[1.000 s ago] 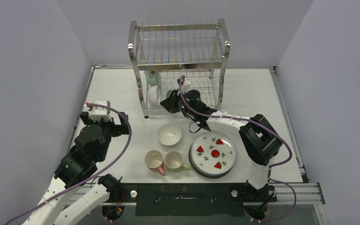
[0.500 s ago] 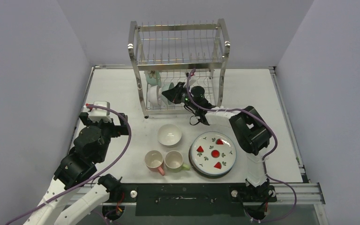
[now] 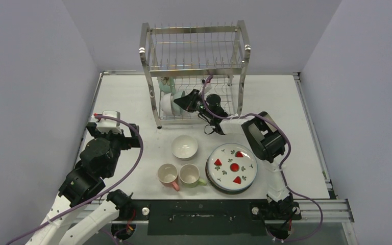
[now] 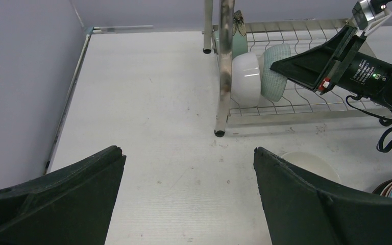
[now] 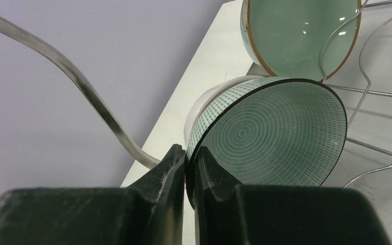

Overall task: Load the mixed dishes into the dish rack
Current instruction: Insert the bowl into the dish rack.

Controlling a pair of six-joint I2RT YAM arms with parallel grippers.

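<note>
The dish rack (image 3: pixel 194 51) stands at the back of the table. My right gripper (image 5: pixel 189 153) is shut on the rim of a mint-green patterned bowl (image 5: pixel 275 132) and holds it on edge in the rack's lower tier, against a white bowl (image 4: pixel 246 79). A green bowl with a brown rim (image 5: pixel 296 35) stands behind them. On the table lie a white bowl (image 3: pixel 185 147), a pink mug (image 3: pixel 168 175), a green mug (image 3: pixel 190 175) and a strawberry plate (image 3: pixel 232 167) on top of a stack. My left gripper (image 4: pixel 188 150) hangs open over bare table at the left.
The rack's steel post (image 4: pixel 226 66) and its foot stand between my left gripper and the racked bowls. Rack wires (image 5: pixel 367 76) run close to the held bowl. The right arm's cable (image 3: pixel 219 120) loops in front of the rack. Walls close in the table on both sides.
The right arm has reached further into the lower tier, carrying the mint-green bowl in beside the white bowl. The left arm has stayed where it was.
</note>
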